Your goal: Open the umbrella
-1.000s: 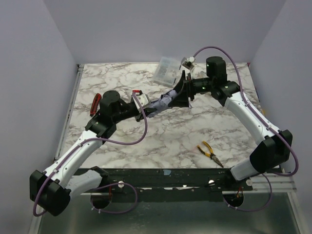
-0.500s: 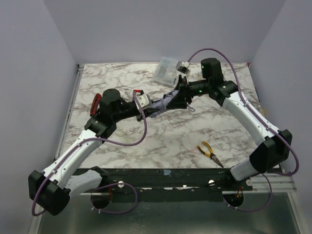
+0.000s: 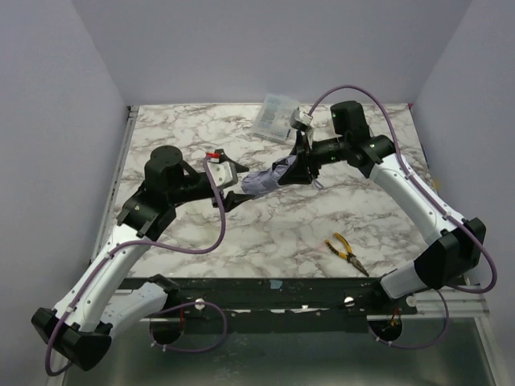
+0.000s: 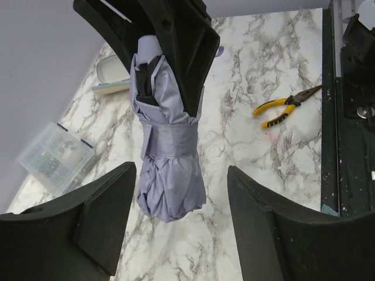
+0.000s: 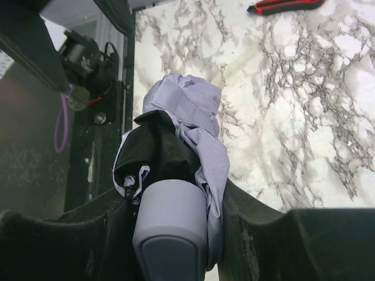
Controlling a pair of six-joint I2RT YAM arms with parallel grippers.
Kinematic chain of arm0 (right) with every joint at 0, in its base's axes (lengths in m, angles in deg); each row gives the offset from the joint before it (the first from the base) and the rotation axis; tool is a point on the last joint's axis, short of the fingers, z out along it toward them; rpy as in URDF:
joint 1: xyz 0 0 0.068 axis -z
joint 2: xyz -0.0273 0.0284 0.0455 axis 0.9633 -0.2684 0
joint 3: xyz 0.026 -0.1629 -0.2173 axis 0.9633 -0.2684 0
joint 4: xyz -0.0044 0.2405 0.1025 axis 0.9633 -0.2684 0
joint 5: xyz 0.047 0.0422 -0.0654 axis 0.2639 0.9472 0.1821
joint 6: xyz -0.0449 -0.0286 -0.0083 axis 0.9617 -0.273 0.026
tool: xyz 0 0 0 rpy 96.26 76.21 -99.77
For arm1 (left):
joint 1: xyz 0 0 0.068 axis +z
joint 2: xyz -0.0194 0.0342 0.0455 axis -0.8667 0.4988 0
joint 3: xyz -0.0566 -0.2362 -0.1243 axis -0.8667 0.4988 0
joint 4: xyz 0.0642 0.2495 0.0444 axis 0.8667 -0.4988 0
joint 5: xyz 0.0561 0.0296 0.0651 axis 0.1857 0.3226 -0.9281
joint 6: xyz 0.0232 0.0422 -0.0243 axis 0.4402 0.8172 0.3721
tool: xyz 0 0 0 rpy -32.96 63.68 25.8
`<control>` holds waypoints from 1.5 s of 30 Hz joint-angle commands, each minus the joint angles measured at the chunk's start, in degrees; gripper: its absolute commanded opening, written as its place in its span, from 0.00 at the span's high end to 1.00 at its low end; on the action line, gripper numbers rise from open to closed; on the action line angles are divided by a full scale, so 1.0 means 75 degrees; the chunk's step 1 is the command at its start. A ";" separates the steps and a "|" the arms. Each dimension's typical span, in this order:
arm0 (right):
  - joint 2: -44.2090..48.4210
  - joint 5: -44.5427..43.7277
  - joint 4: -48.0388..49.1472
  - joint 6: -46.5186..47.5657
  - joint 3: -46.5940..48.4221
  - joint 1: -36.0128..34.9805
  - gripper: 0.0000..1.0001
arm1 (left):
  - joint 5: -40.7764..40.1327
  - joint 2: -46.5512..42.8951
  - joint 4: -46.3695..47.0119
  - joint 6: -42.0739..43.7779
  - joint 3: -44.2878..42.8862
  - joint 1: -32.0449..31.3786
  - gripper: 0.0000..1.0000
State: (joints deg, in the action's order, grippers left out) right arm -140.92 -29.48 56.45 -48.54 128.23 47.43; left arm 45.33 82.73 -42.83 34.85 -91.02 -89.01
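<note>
The umbrella [image 3: 264, 178] is folded into a pale lavender bundle with black fabric showing, and it is held above the marble table [image 3: 265, 233]. My right gripper [image 3: 299, 165] is shut on its handle end. In the right wrist view the rounded handle [image 5: 170, 234] and bunched fabric [image 5: 193, 111] sit pressed between both fingers [image 5: 258, 234]. My left gripper [image 3: 232, 193] stands open at the other end. In the left wrist view the umbrella's tip [image 4: 170, 193] hangs between the spread jaws of the left gripper [image 4: 180, 175], touching neither finger.
Yellow-handled pliers [image 3: 348, 252] lie at the front right of the table. A clear plastic box [image 3: 273, 118] sits at the back, behind the right gripper. A red-handled tool [image 5: 284, 4] lies on the marble past the umbrella's tip.
The left gripper has opened, let go of the umbrella's tip and risen a little. The right gripper has closed on the handle end and shifted slightly toward the front.
</note>
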 commanded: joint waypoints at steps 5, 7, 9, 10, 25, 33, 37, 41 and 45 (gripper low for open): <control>0.0529 -0.0252 -0.1014 0.2528 -0.0185 -0.0231 0.99 | 0.0538 0.0229 -0.0474 0.0666 -0.0357 -0.0030 0.53; 0.0554 -0.0195 -0.0978 0.2507 -0.0180 -0.0248 0.99 | 0.0604 0.0379 -0.0597 0.0845 -0.0487 -0.0086 0.57; 0.0577 -0.0157 -0.0977 0.2456 -0.0195 -0.0271 0.99 | 0.0487 0.0445 -0.0608 0.0940 -0.0486 -0.0203 0.58; 0.0597 -0.0156 -0.1016 0.2495 -0.0201 -0.0305 0.99 | 0.0418 0.0467 -0.0594 0.0950 -0.0460 -0.0251 0.58; 0.0853 -0.0296 -0.1153 0.2800 -0.0334 -0.0756 0.99 | -0.0012 0.0907 -0.0796 0.1269 -0.0479 -0.0570 0.64; 0.0899 -0.0507 -0.1545 0.3433 -0.0353 -0.0948 0.99 | -0.0111 0.0786 -0.0504 0.1073 -0.0273 -0.0562 0.85; 0.0920 -0.0545 -0.1501 0.3525 -0.0341 -0.1039 0.99 | -0.0115 0.0834 -0.0498 0.1008 -0.0278 -0.0572 0.92; 0.0936 -0.0571 -0.1458 0.3500 -0.0360 -0.1037 0.99 | 0.0216 0.0819 -0.0834 0.1340 -0.0241 -0.0604 0.86; 0.0990 -0.0612 -0.1468 0.3585 -0.0383 -0.1063 0.99 | 0.0088 0.0740 -0.0931 0.1650 0.0034 -0.0751 0.83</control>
State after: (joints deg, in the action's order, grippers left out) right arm -136.15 -34.73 45.15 -23.25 125.39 40.19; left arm 45.48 89.48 -48.10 43.83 -93.28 -93.40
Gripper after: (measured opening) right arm 0.445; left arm 0.168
